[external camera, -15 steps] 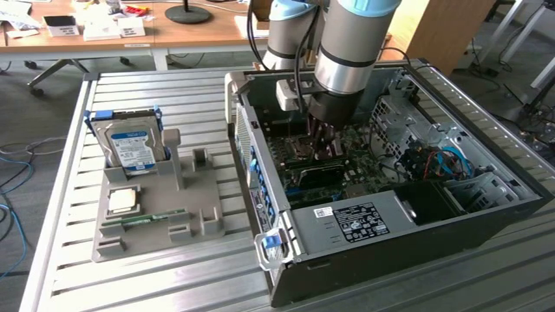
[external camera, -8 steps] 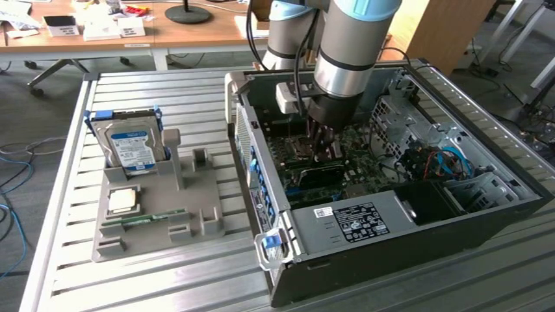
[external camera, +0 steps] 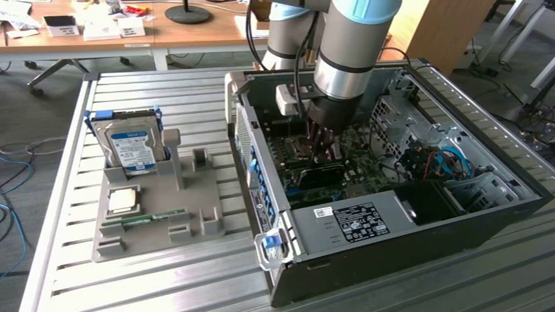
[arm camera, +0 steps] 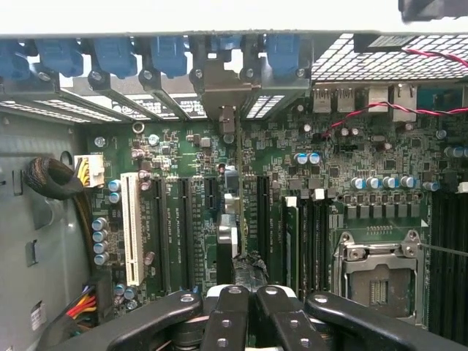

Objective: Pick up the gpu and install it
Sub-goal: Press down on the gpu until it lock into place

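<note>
A robotics laboratory or engineering workshop set up for computer assembly. A slatted metal workbench (external camera: 61,195) carries an open dark-grey desktop computer case (external camera: 416,253) with its green motherboard (arm camera: 219,153) exposed, and beside it a grey moulded parts fixture (external camera: 156,214) holding a silver blue-labelled hard drive (external camera: 132,144), a narrow green memory stick (external camera: 143,220) and a square processor chip (external camera: 122,199). A grey and pale-blue industrial robot arm (external camera: 351,45) reaches down into the case. Behind stand wooden office desks (external camera: 173,32) with papers and a black lamp base (external camera: 188,13); blue cables (external camera: 10,169) trail on the grey floor.
</note>
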You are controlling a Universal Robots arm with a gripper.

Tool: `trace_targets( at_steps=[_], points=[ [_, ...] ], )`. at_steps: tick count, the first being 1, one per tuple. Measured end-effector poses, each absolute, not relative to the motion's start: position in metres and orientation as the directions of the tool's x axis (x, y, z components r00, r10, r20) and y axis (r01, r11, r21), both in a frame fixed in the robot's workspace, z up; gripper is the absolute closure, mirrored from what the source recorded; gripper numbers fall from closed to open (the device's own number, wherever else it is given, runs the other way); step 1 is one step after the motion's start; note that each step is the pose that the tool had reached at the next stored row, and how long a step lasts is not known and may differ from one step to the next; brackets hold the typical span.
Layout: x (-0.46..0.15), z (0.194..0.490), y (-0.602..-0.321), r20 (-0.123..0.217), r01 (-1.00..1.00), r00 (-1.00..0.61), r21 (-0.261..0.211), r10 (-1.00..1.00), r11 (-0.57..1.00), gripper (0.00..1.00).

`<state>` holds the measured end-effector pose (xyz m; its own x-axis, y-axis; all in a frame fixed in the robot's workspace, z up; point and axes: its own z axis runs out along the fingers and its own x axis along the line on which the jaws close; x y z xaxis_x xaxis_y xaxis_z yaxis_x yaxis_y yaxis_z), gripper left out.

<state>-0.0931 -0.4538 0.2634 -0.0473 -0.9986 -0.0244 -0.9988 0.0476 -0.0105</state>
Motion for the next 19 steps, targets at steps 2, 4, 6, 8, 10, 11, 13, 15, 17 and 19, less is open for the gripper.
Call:
trace_targets(
  at_steps=[2,4,6,8,10,11,13,15,17,19],
  points=[
    [-0.0931,0.2627,-0.4538,-0.025,-0.999,-0.047,-0.011,-0.999,0.048,0.89],
    [-0.0931,0.2618,-0.4539,-0.024,-0.999,-0.047,-0.01,-0.999,0.048,0.89],
    [-0.0931,0.2617,-0.4539,-0.024,-0.999,-0.047,-0.01,-0.999,0.048,0.89],
    [-0.0931,0.2616,-0.4539,-0.025,-0.999,-0.047,-0.01,-0.999,0.048,0.89],
    [-0.0932,0.2614,-0.454,-0.025,-0.999,-0.047,-0.011,-0.999,0.048,0.89],
    [-0.0933,0.2614,-0.454,-0.025,-0.999,-0.047,-0.011,-0.999,0.047,0.89],
    [-0.0933,0.2614,-0.454,-0.025,-0.999,-0.047,-0.011,-0.999,0.047,0.89],
    [-0.0936,0.2613,-0.4541,-0.025,-0.999,-0.047,-0.011,-0.999,0.048,0.89],
    [-0.0945,0.2609,-0.4542,-0.024,-0.999,-0.047,-0.01,-0.999,0.048,0.89],
    [-0.0945,0.2608,-0.4541,-0.024,-0.999,-0.047,-0.01,-0.999,0.047,0.89]
  ],
)
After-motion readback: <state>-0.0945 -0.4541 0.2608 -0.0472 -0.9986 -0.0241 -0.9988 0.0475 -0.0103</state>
